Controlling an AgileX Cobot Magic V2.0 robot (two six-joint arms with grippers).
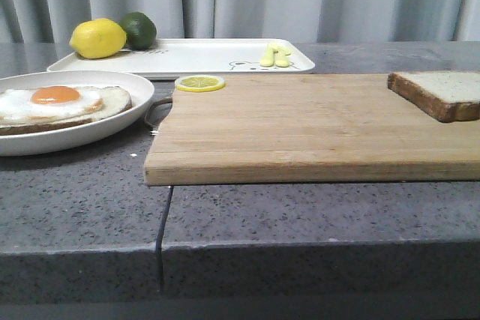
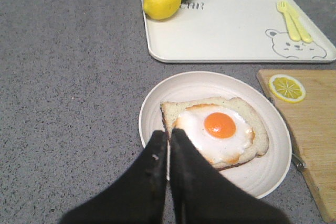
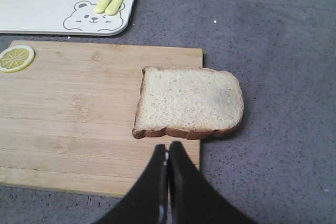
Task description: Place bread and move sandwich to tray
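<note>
Jaws on both arms are pressed together with nothing between them: the left gripper (image 2: 168, 141) hangs over the near rim of the plate (image 2: 262, 174), the right gripper (image 3: 168, 153) just near of the bread (image 3: 189, 100). That slice lies at the right end of the cutting board (image 1: 300, 125), partly overhanging the bench (image 1: 315, 207). It looks light, soft and easily crushed, so a gentle pinch across the overhanging crust edge seems best. The sandwich (image 2: 218, 129), slippery with egg, is better moved by the plate's rim to the tray (image 2: 231, 24) at far left.

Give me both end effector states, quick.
Left end effector: closed, empty, above the sandwich.
Right end effector: closed, empty, near the bread.
</note>
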